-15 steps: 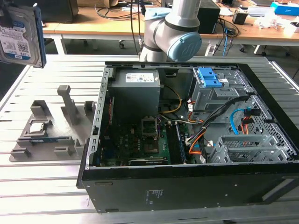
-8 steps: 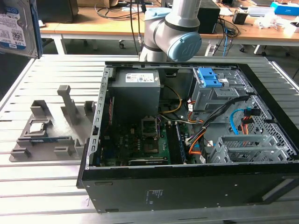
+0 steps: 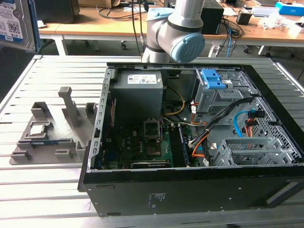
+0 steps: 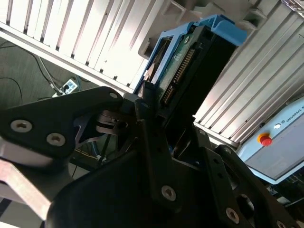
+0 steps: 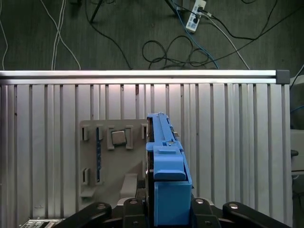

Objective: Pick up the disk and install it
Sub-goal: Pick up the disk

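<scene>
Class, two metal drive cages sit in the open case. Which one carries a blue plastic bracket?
The cage nearer the grey power supply: a blue bracket tops it. The other cage is bare perforated metal.

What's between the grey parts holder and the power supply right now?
In the exterior view, the computer case's upright side wall stands between the grey parts holder on the slatted table and the power supply inside the case.
</scene>
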